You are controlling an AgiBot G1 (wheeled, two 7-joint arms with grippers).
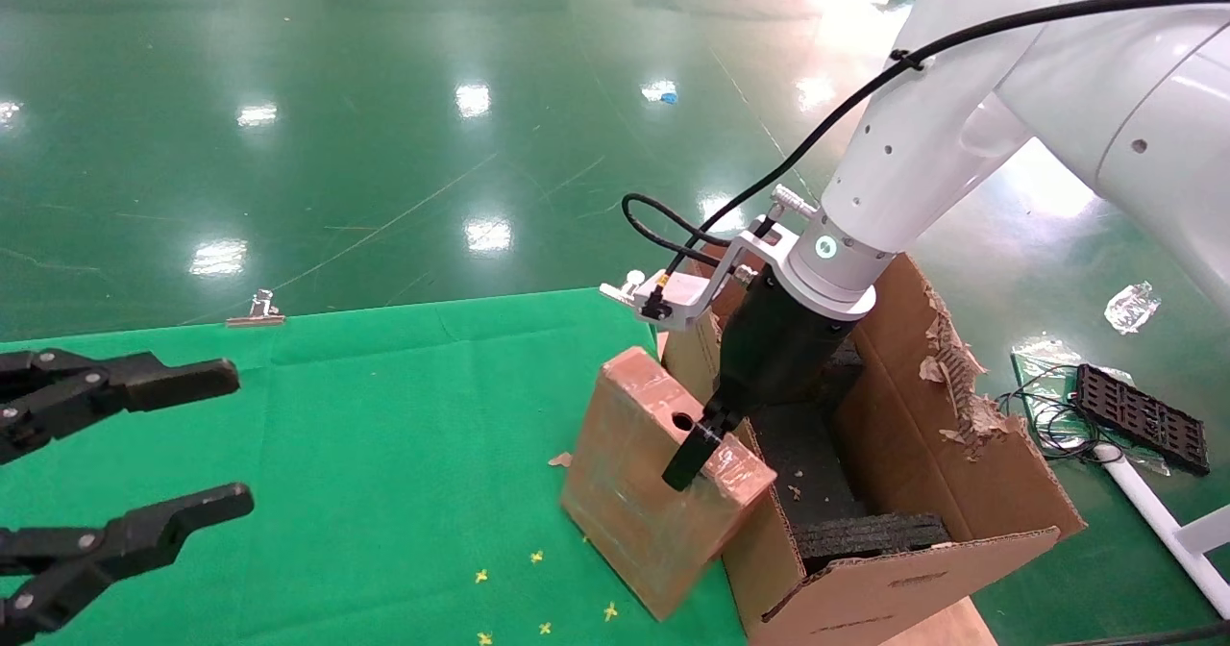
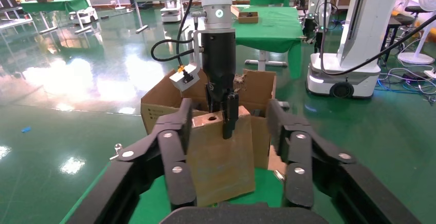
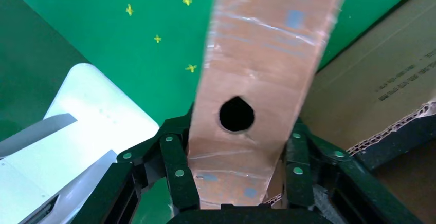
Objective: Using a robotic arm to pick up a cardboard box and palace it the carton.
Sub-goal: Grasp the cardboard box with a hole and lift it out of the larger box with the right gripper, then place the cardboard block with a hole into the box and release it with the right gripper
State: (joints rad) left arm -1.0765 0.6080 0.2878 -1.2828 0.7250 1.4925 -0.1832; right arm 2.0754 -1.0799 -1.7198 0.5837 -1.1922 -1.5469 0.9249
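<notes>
The small brown cardboard box (image 1: 644, 473), taped and with a round hole near its top, hangs tilted over the green table right beside the carton. My right gripper (image 1: 697, 454) on the white robotic arm (image 1: 922, 146) is shut on the box's top edge; its fingers press both sides of the cardboard box (image 3: 267, 54) in the right wrist view. The large carton (image 1: 961, 454) stands open at the table's right end, with black foam inside. My left gripper (image 1: 240, 439) is open at the far left, facing the cardboard box (image 2: 221, 157) from a distance.
A metal binder clip (image 1: 258, 310) sits on the table's far edge. Small yellow marks (image 1: 538, 558) dot the cloth near the box. On the floor to the right lie a black tray and cables (image 1: 1139, 415). Another robot (image 2: 349, 54) stands behind.
</notes>
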